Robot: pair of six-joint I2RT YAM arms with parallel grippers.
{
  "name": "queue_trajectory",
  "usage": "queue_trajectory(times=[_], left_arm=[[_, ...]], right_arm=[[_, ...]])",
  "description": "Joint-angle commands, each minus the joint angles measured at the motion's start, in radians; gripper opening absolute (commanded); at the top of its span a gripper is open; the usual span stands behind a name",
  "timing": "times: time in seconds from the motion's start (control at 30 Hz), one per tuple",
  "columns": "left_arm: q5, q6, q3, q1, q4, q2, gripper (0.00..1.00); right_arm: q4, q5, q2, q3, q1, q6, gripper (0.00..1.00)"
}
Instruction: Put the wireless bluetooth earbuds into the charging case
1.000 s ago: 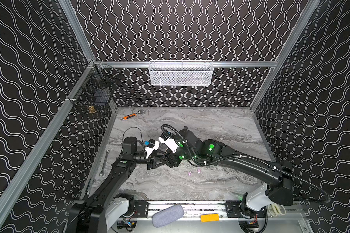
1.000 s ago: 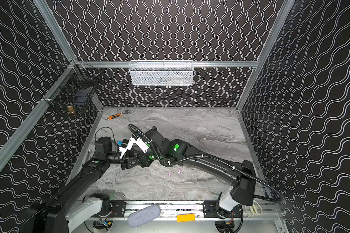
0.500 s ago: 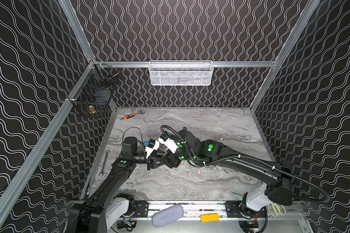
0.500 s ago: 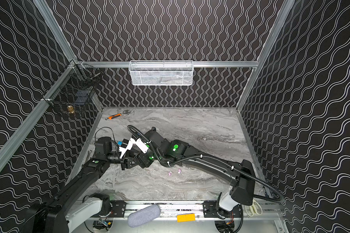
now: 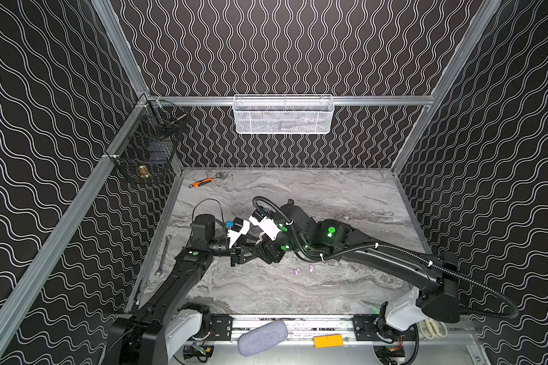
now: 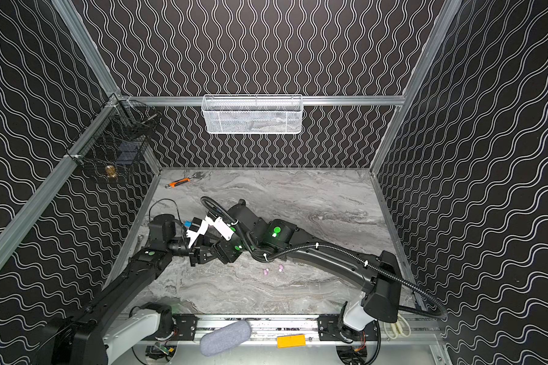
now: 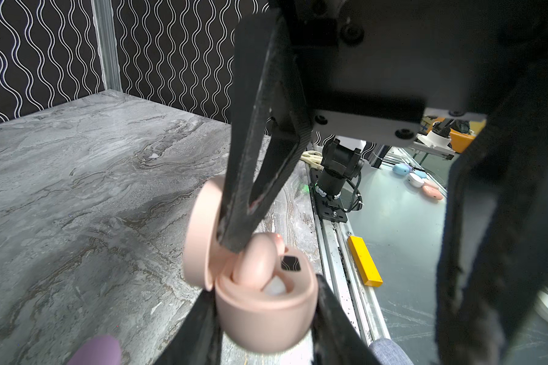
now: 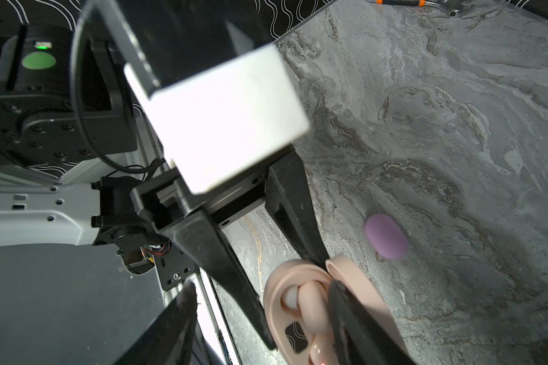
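Left tool (image 7: 264,297) was pressed together on the peach charging case (image 7: 260,322), holding it clear of the counter (image 7: 76,189), with the lid (image 7: 200,227) swung open to one side.

Right tool (image 8: 261,286) was spread wide and pinching nothing. One fingertip (image 7: 234,234) sat between the lid and a peach earbud (image 7: 257,262), touching the bud's upper end.

We noted that the bud stood half in its well, its long axis tilted up and out, not yet lying flat. Something white showed in the neighbouring well; we could not tell whether it was a bud or a bare seat.

Two lilac earbuds (image 5: 296,271) (image 5: 311,268) lay loose on the counter. They were near the tools, on the right arm's side and toward the front rail.

We judged that seating the bud needs a push along that tilted axis, down into the well and away from the lid. The right arm is the one placed for it, since the left only steadies the case. There is a risk the fingertip slides off the rounded shell.
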Motion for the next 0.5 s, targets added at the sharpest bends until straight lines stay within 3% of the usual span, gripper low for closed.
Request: queue_trajectory(times=[0.0,0.47], left_arm=[[0.006,0.001,0.011,-0.001,0.024,0.004,0.02],[0.006,0.000,0.011,-0.001,0.024,0.000,0.02]], right_arm=[[0.018,-0.008,-0.006,0.001,0.001,-0.004,0.67],[0.018,-0.047,-0.001,0.006,0.003,-0.003,0.66]])
